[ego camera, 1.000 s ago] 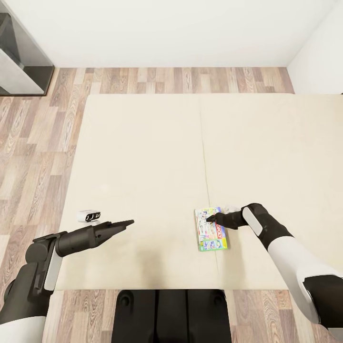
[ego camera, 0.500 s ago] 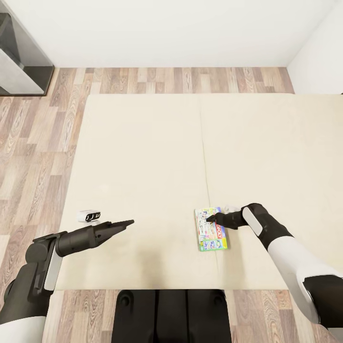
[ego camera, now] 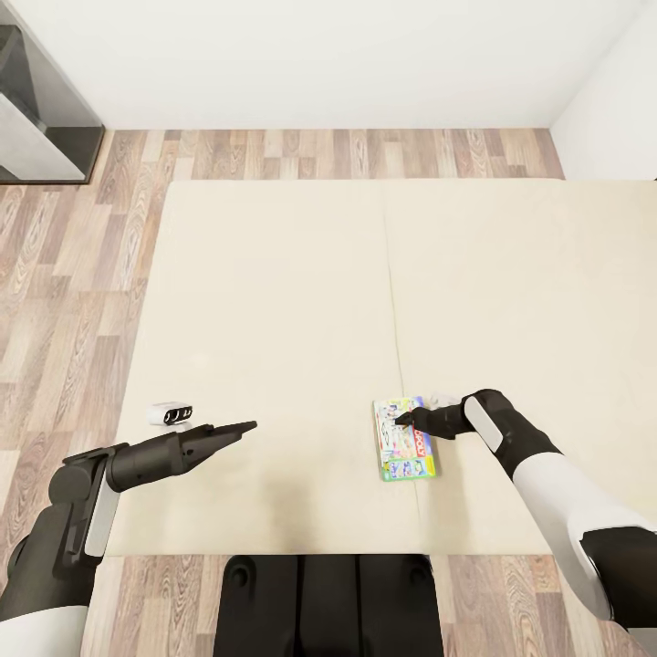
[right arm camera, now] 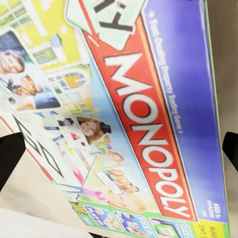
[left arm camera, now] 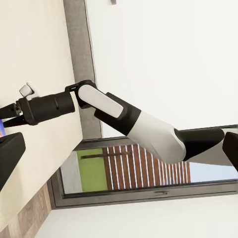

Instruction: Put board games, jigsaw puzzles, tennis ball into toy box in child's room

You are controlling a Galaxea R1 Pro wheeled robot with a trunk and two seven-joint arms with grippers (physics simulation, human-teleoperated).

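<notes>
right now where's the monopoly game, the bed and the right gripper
Monopoly board game (right arm camera: 144,129): right wrist view, on the red title band of its cover.
Bed (ego camera: 274,301): head view, on bare beige mattress left of the centre seam.
Right gripper (ego camera: 401,420): head view, at its fingertips over the game's cover.

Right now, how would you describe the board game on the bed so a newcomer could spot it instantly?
Start at the wide beige bed. Near its front edge, beside the mattress seam, lies a flat colourful box, the Monopoly board game, under the right gripper tips. Its red Monopoly banner and busy cover make it the sole colourful thing there; the left gripper hovers apart over bare mattress.
</notes>
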